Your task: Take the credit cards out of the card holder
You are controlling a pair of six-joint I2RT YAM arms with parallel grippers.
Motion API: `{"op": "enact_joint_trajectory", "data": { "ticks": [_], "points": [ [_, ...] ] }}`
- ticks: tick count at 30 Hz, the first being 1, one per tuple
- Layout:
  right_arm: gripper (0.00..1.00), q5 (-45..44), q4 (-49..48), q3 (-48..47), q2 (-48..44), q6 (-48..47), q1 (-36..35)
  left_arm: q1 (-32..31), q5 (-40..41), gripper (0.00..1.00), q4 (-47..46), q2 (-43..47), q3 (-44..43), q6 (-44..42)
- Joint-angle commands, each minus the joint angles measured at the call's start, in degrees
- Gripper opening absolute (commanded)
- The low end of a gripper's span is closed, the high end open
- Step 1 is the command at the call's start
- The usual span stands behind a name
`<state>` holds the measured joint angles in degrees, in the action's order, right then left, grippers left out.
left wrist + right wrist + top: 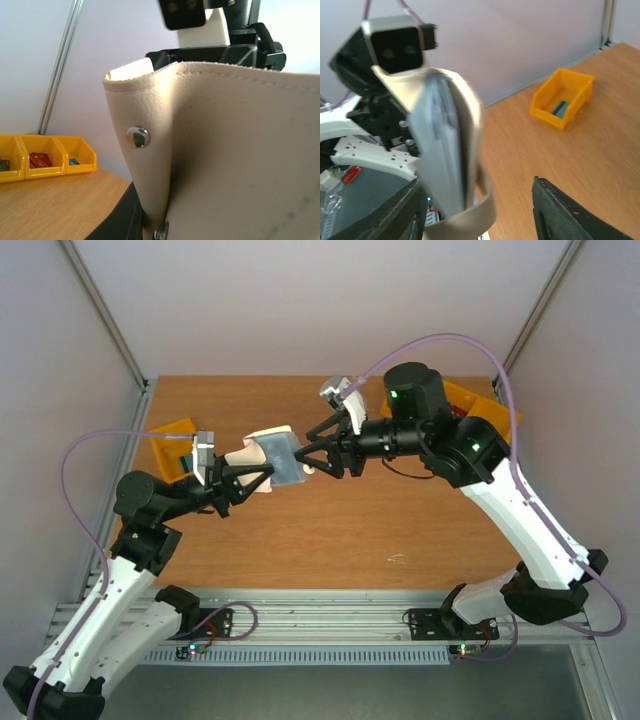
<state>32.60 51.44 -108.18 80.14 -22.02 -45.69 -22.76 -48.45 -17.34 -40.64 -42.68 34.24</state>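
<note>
Both arms meet over the middle of the wooden counter (pixel 380 530). The grey-beige folding card holder (pixel 272 455) is up in the air between them, well in from every counter edge, with open wood beneath it and in front of it.

The left gripper (pixel 250 478) is clamped tight on the holder's left side and carries it. The right gripper (pixel 310 462) sits just to the holder's right, jaws parted wide and gripping nothing.

The right wrist view adds what the overhead can't. There the holder stands upright and partly unfolded, its pale blue-grey lining blurred. The black fingers (pixel 570 215) sit on either side of its lower end, and I can't tell whether either one touches it.

The left wrist view is nearly filled by the beige outer skin and its shiny metal snap stud (pixel 137 136). A whitish card edge (pixel 131 68) peeks above the holder's top seam, tucked inside.

Left of the holder, just beyond the left gripper, sits a single yellow plastic bin (pixel 168 435). Far to the holder's right is a row of yellow bins (pixel 47 157) with a red item and a blue item inside. From overhead that row is mostly hidden under the right arm. Pale wall panels close in the counter behind the holder and on both sides.
</note>
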Motion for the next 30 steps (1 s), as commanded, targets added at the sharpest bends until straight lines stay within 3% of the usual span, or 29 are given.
{"op": "enact_joint_trajectory", "data": {
  "ticks": [1, 9, 14, 21, 27, 30],
  "points": [
    [0.53, -2.5, -1.6, -1.0, 1.5, 2.7, -0.4, 0.3, 0.0, 0.00, -2.9, 0.5, 0.0, -0.5],
    [0.46, -3.3, -1.3, 0.2, 2.3, 2.9, -0.4, 0.3, -0.6, 0.00, -3.2, 0.0, -0.4, -0.5],
    [0.64, 5.7, -1.6, 1.2, 3.0, 1.6, -0.7, 0.3, -0.5, 0.00, -2.8, -0.5, -0.6, -0.4],
    [0.61, 3.8, -4.9, 3.4, 2.9, 2.5, -1.3, 0.3, -1.4, 0.00, -2.7, -1.2, -0.8, -1.0],
    [0.69, 10.5, -4.3, 3.2, 4.6, 0.7, -1.6, 0.3, -1.8, 0.00, -2.5, -1.4, -0.7, -1.7],
    [0.68, 8.0, -4.1, 3.6, 4.4, 0.1, -1.7, 0.3, -2.1, 0.00, -2.7, -1.0, -0.2, -2.2]
  ]
}}
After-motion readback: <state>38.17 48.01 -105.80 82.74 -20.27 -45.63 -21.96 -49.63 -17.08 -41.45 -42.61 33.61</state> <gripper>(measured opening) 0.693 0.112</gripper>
